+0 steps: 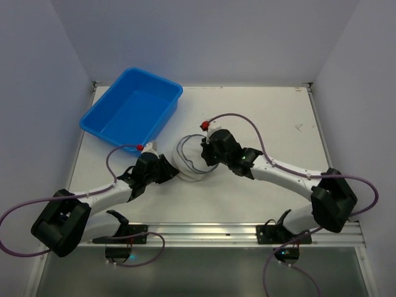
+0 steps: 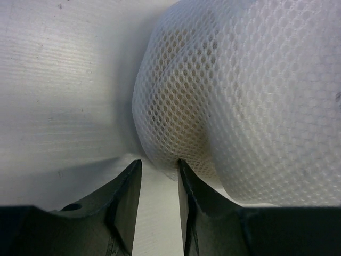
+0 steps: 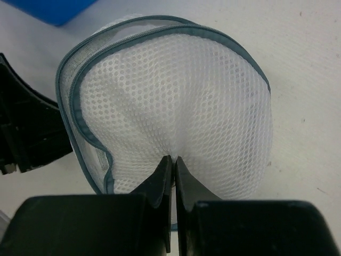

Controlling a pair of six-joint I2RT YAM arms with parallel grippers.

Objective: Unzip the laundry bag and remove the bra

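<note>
Item: laundry bag [image 1: 189, 162], white mesh, domed, resting about mid-depth on the tabletop [image 1: 266, 117], somewhat left of centre, between the two arms

Views compared: the top external view gives only the bag's placing and a dark rim line. The right wrist view shows the bag [image 3: 176, 106] face-on, with a grey-blue zipper band [image 3: 80, 128] running round its rim, and a corner of the blue tub [image 3: 53, 10] beyond it. The left wrist view shows no band, only the bag's bulging mesh side [image 2: 240, 101]. A yellowish tint [image 2: 178, 125] sits behind the mesh low on that side; contents otherwise not legible.

Surface and room: white tabletop with faint scuffs, and a metal rail along its near edge. Plain pale walls stand on three sides. The blue tub [image 1: 133, 111] sits at the far left corner, overhanging the left edge.

Left fingers [image 1: 168, 168]: set narrowly apart at the bag's left base [image 2: 159, 165]. Bare tabletop shows in the gap, and the mesh edge touches the tip of one finger; nothing clamped.

Right fingers [image 1: 207, 158]: pressed together on the bag's right side [image 3: 171, 162], with a fold of mesh pinched between the tips and the fabric puckering toward them
</note>
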